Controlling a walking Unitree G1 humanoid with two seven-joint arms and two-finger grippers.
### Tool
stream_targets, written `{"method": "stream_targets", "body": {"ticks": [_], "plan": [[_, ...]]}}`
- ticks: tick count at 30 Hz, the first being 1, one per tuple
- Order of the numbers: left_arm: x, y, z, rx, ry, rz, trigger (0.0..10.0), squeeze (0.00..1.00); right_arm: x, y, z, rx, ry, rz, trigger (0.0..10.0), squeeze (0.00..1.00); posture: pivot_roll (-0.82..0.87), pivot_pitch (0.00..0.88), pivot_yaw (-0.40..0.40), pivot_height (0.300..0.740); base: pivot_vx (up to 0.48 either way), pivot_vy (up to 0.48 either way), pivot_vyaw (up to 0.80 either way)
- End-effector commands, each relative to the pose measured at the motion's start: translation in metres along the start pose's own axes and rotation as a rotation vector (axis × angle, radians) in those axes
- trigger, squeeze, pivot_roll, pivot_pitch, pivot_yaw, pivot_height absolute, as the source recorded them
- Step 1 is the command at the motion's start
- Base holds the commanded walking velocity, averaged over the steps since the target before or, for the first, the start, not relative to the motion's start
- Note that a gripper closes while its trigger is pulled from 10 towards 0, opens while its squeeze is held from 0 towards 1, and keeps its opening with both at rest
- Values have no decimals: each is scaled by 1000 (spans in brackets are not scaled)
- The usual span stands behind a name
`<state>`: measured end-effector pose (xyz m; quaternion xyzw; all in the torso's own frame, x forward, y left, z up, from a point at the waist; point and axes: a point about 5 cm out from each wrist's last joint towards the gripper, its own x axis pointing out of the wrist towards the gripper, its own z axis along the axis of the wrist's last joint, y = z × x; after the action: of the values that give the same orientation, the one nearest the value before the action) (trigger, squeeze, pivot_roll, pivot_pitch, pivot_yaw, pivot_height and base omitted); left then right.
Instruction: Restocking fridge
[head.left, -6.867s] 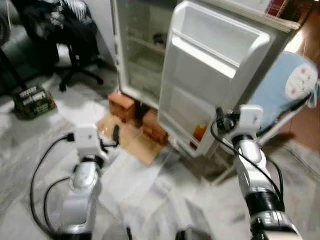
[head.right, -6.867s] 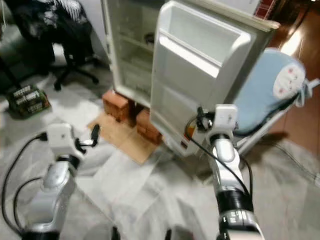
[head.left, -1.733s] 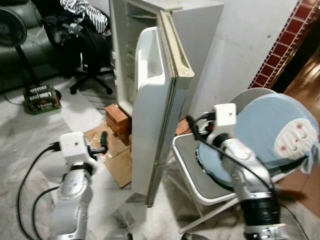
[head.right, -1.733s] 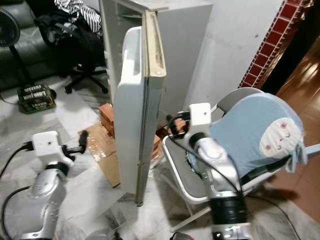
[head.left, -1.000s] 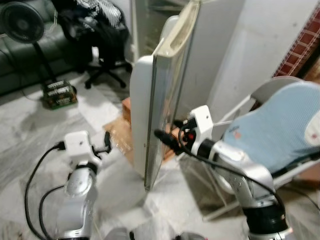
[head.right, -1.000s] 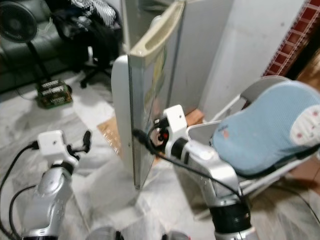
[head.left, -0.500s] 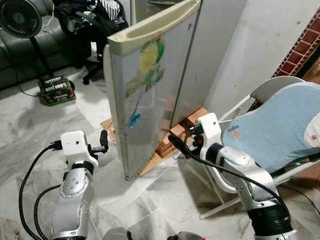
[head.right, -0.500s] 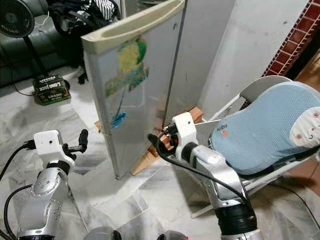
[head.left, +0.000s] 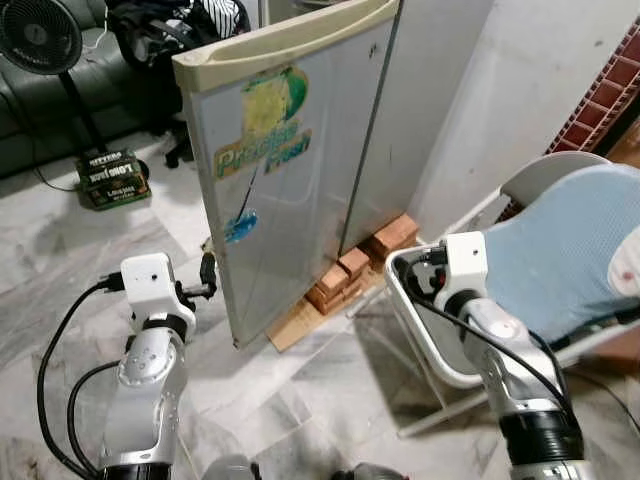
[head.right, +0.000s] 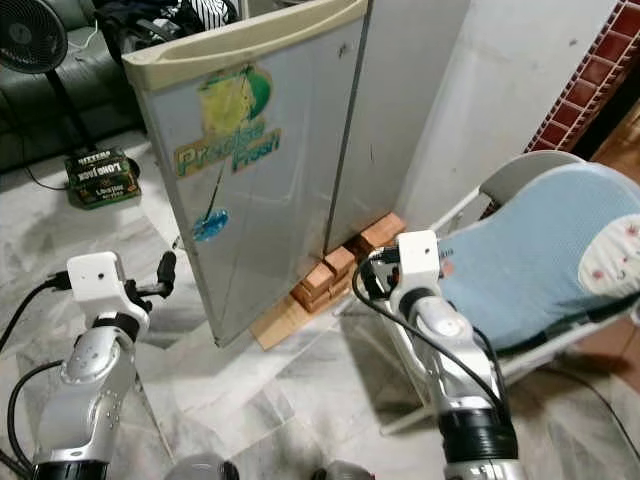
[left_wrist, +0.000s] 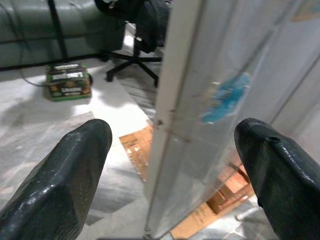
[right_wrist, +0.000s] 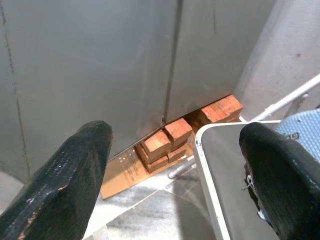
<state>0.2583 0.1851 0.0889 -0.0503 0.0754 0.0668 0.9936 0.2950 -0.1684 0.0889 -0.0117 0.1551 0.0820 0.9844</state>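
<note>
The fridge door (head.left: 290, 170), grey with a cream top edge and a "Precise Fresh" sticker, stands open, out from the grey fridge body (head.left: 430, 90). My left gripper (head.left: 207, 276) is open and empty, low beside the door's free edge. In the left wrist view that door edge (left_wrist: 172, 115) rises between the two fingers (left_wrist: 55, 185). My right gripper (head.right: 366, 277) is open and empty, just off the door's hinge side, over the chair seat rim (right_wrist: 215, 165). The fridge's inside is hidden.
Red bricks (head.left: 355, 268) and cardboard (head.left: 298, 326) prop the fridge up. A folding chair with a blue cushion (head.left: 570, 240) stands close on my right. A fan (head.left: 40, 35), a green box (head.left: 112, 177) and an office chair (head.left: 170, 35) are at the back left. Marble floor (head.left: 330, 390) lies ahead.
The door is still open, now seen from its outer side. My right gripper has drawn back from the door's face toward the chair. The left arm has moved too.
</note>
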Motion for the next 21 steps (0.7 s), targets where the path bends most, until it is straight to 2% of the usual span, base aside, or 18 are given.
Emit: {"method": "stream_targets", "body": {"ticks": [1,8,15,21], "plan": [[2,-4,2,-1,-5,-25,10000,0,-1,-6,-1,-6,-9,-32,10000,0,14,12,-42,740,0,398,-800],[1,-6,2,1,-6,-36,10000,0,-2,-6,1,4,-40,-43,10000,0,15,12,-43,740,0,480,-631],[2,-5,1,7,-7,-32,10000,0,-1,-8,5,-3,-66,-52,10000,0,14,11,-47,740,0,464,0],[2,-7,3,20,-29,-39,10000,0,-1,-7,6,-9,-72,-51,10000,0,14,6,-48,740,0,0,0]]}}
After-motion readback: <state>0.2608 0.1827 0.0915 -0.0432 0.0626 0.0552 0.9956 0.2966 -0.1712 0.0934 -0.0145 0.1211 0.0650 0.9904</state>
